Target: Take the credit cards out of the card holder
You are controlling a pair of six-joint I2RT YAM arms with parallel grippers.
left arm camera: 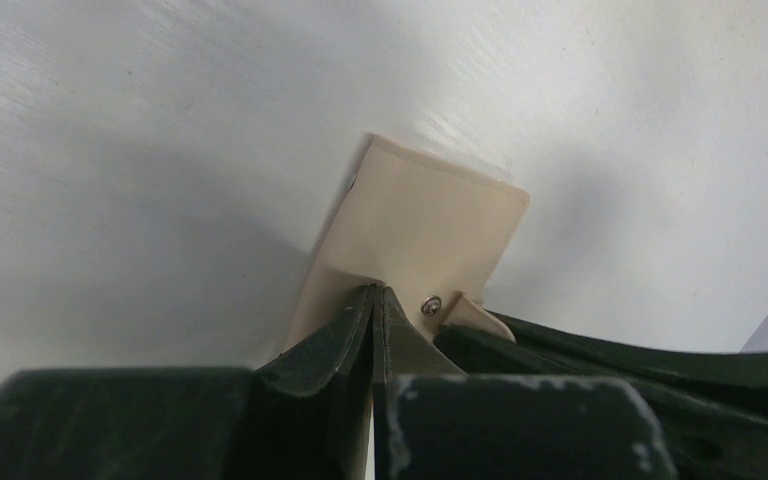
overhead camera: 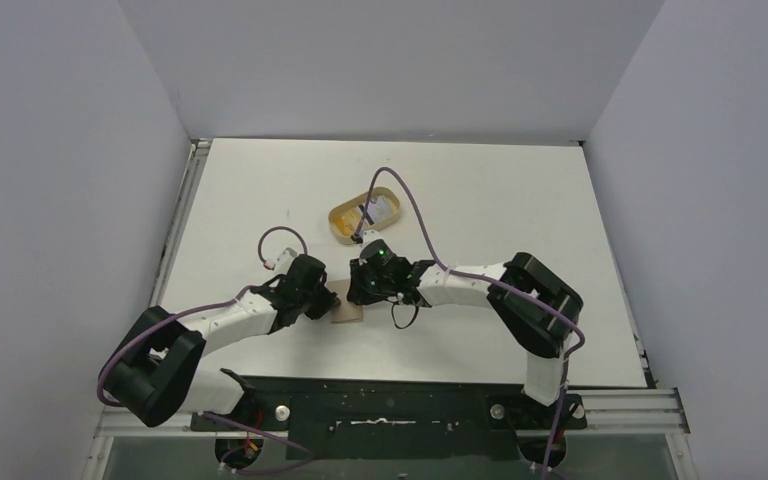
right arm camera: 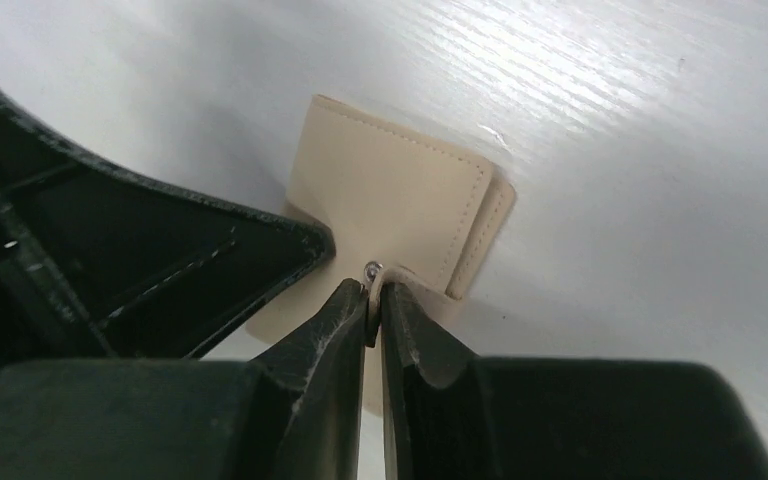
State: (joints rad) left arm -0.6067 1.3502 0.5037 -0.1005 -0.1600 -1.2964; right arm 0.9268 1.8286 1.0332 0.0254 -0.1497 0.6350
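The tan card holder (overhead camera: 346, 313) lies on the table between my two grippers. In the left wrist view the card holder (left arm camera: 420, 215) is folded, and my left gripper (left arm camera: 378, 292) is shut on its near edge beside the metal snap (left arm camera: 430, 305). In the right wrist view my right gripper (right arm camera: 373, 287) is shut on the little snap tab (right arm camera: 373, 272) of the card holder (right arm camera: 390, 200). From above, the left gripper (overhead camera: 326, 300) and the right gripper (overhead camera: 364, 293) meet over it. A whitish and blue credit card (overhead camera: 378, 209) with a black stripe lies in the oval tray.
The oval tan wooden tray (overhead camera: 342, 218) sits just beyond the grippers, at mid table. The left gripper's black body (right arm camera: 160, 250) is close beside the right fingers. Walls bound the table on the left, right and back.
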